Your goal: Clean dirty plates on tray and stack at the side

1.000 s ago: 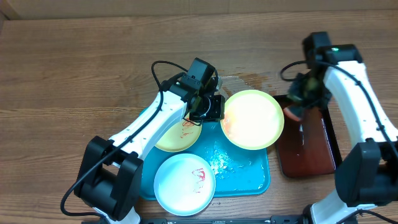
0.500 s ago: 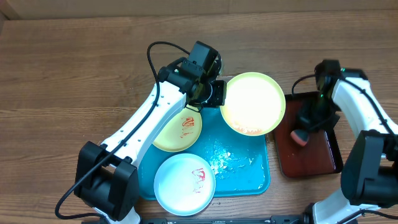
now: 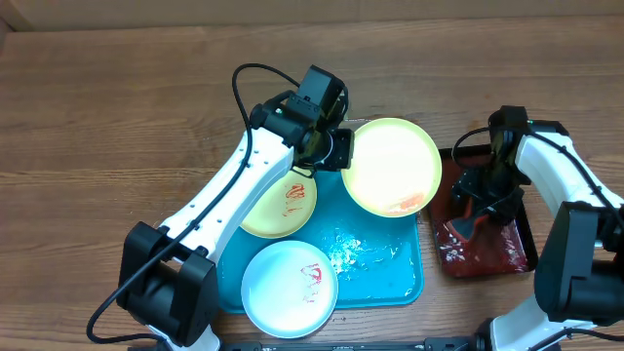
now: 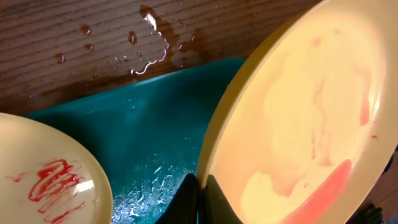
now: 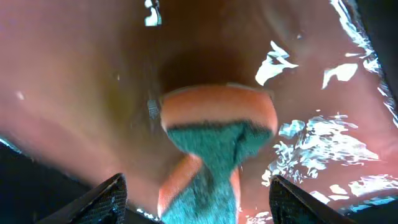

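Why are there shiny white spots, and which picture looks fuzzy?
Right wrist view: glare on the wet red-brown tray, sponge blurry. Left wrist view: water on the table glints. Overhead view: sharp, wet turquoise tray sparkles.

I'm watching the overhead looking straight down on the table, far enough back to be taking in both arms, the turquoise tray and the dark red tray. Left wrist cam is sitting very close, facing along the yellow-green plate rim toward wet wood, sharing that plate and the turquoise tray with overhead. Right wrist cam is pointing down, very near, at the sponge in the dark red tray, sharing both with overhead.
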